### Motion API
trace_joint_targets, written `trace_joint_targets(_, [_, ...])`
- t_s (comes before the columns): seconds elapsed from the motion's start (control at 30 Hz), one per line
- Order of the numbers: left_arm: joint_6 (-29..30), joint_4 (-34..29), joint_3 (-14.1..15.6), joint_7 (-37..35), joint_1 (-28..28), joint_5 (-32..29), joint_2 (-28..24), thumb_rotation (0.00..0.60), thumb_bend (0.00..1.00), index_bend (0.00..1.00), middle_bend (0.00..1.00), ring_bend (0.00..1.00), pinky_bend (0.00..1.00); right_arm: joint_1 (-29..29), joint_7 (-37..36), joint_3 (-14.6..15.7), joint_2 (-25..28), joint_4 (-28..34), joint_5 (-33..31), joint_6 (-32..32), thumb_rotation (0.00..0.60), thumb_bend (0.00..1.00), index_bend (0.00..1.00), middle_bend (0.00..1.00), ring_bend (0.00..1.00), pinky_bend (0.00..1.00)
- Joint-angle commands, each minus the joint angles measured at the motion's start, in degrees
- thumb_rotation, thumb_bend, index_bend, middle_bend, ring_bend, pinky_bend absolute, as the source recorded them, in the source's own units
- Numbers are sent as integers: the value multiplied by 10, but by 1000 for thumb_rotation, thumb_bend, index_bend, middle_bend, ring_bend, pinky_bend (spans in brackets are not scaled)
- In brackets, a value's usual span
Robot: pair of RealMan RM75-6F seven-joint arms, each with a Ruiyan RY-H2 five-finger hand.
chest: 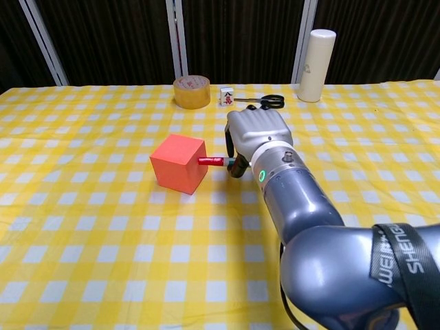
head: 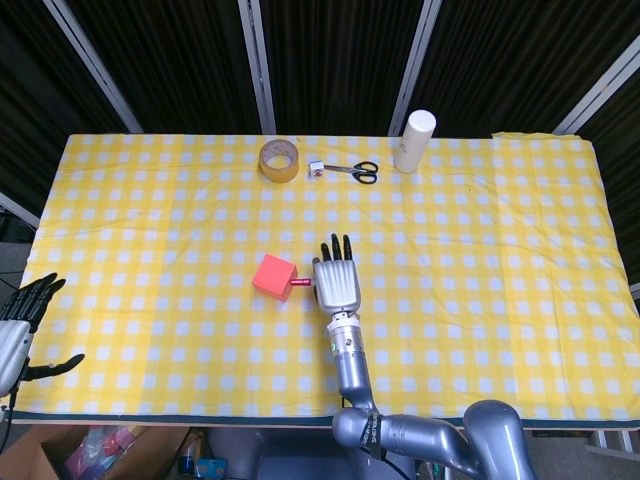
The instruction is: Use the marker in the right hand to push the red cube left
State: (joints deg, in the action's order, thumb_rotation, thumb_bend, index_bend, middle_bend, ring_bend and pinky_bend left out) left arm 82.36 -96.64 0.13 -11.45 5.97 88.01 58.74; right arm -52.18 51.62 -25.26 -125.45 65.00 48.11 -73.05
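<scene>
Fingers spread, the dark left hand [head: 22, 325] sits half cut off at the frame's edge. Mid-cloth, the matte red cube [chest: 179, 163] touches the slim marker [chest: 214, 161], gripped by the metallic right hand [chest: 256, 136]; its barrel is hidden.

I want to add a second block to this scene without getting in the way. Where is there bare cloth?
The widest bare patches are the cloth left of the red cube and the right half of the table. The back edge is crowded: tape roll, small tile, scissors, white cylinder. Avoid the middle, where the right hand holds the marker against the cube.
</scene>
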Motion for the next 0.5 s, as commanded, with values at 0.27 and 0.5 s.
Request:
trace_joint_targets(0.27, [8,-1,2,-5,-5,4,-3,600,0,0,0,0,0,24,21,2,10,31,-7,-33,600,475,632,230,49,22])
trace_joint_targets(0.5, [7,-2,3,-5,-5,5,-3,600,0,0,0,0,0,30,37,1,8,51,-6,-60,600,475,632,230,49,22])
